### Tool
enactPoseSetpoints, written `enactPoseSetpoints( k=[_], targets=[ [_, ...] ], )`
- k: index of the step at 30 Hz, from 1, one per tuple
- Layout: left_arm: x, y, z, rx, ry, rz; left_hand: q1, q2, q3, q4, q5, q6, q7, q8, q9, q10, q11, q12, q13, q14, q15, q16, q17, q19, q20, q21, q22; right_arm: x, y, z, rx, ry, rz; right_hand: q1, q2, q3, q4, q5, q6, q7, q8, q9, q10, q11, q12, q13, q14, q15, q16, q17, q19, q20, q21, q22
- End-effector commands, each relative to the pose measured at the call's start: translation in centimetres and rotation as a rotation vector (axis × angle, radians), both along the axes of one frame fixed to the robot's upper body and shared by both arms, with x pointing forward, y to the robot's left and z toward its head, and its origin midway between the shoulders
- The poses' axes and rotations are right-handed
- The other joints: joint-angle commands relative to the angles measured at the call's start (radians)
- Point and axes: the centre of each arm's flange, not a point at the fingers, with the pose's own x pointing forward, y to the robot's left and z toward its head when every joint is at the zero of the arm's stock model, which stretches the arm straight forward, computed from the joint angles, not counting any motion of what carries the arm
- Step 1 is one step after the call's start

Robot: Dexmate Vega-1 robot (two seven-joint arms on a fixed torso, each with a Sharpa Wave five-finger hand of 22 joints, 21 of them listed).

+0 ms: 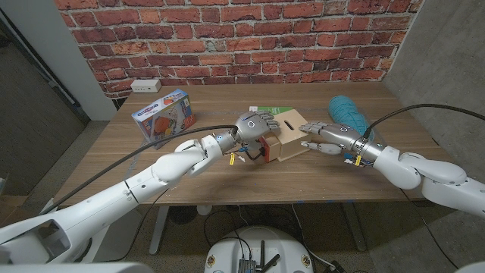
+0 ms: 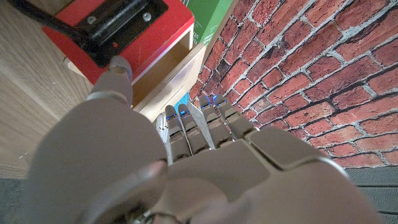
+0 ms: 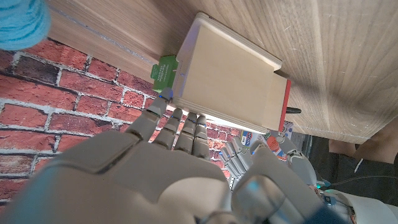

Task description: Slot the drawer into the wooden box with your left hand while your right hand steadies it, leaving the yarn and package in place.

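The wooden table (image 1: 227, 182) carries everything, with a brick wall (image 1: 227, 38) behind. Mid-table sits the wooden box (image 1: 292, 140), its red-fronted drawer (image 1: 267, 149) still partly open; the left wrist view shows the drawer's (image 2: 134, 37) black handle and a gap remaining. The left hand (image 1: 252, 126) presses the drawer front, fingers spread, grasping nothing. The right hand (image 1: 324, 136) rests fingertips on the box's opposite side, fingers extended; the right wrist view shows the box's (image 3: 227, 78) plain side. The teal yarn (image 1: 347, 110) lies behind the right hand; the toy package (image 1: 161, 114) stands well left. A green booklet (image 1: 269, 111) lies behind the box.
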Motion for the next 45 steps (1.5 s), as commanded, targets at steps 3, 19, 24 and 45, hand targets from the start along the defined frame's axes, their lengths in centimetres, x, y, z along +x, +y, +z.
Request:
enactPoseSetpoints(
  k=[3, 19, 24, 45],
  targets=[
    [1.0, -0.5, 0.6, 0.011, -0.014, -0.019, 0.013, -0.002, 0.003, 0.006, 0.003, 0.019, -0.003, 0.005, 0.003, 0.013, -0.002, 0.006, 0.001, 0.007, -0.131, 0.005, 0.001, 0.009, -0.151, 0.004, 0.0, 0.2, 0.1, 0.1, -0.026, 0.001, -0.005, -0.003, 0.042, 0.002, -0.002, -0.003, 0.009, -0.001, 0.003, 0.004, 0.019, 0.011, 0.006, 0.004, 0.009, -0.029, 0.006, 0.004, 0.005, -0.064, 0.003, 0.003],
    [1.7, -1.2, 0.5, -0.002, -0.012, -0.043, 0.018, -0.001, 0.003, 0.006, 0.004, 0.027, 0.001, 0.006, 0.003, 0.014, -0.004, 0.003, 0.001, 0.008, -0.136, 0.004, 0.001, 0.01, -0.152, 0.003, 0.0, 0.2, 0.1, 0.2, -0.024, 0.001, -0.008, -0.003, 0.042, 0.002, -0.003, -0.003, 0.009, -0.001, 0.002, 0.004, 0.021, 0.012, 0.006, 0.005, 0.01, -0.029, 0.006, 0.005, 0.006, -0.065, 0.003, 0.002],
    [2.0, -1.3, 0.4, -0.007, -0.013, -0.044, 0.019, -0.001, 0.002, 0.006, 0.004, 0.023, 0.002, 0.003, 0.003, 0.013, -0.005, 0.002, 0.001, 0.009, -0.136, 0.003, 0.001, 0.01, -0.153, 0.003, 0.0, 0.1, 0.0, 0.1, -0.018, -0.001, -0.011, -0.004, 0.041, 0.002, -0.003, -0.003, 0.009, -0.002, 0.002, 0.004, 0.023, 0.012, 0.006, 0.005, 0.013, -0.03, 0.007, 0.005, 0.008, -0.065, 0.004, 0.002],
    [2.7, -1.9, 0.1, -0.038, -0.028, -0.052, 0.024, 0.0, 0.002, 0.007, 0.004, 0.021, 0.003, -0.001, 0.003, 0.007, -0.005, -0.001, 0.001, 0.01, -0.136, 0.003, 0.001, 0.01, -0.153, 0.003, 0.0, 0.1, 0.0, 0.1, -0.015, 0.002, -0.007, -0.005, 0.04, 0.003, -0.003, -0.003, 0.015, -0.003, 0.003, 0.004, 0.028, 0.013, 0.007, 0.005, 0.018, -0.032, 0.008, 0.006, 0.013, -0.066, 0.005, 0.002]
  ],
)
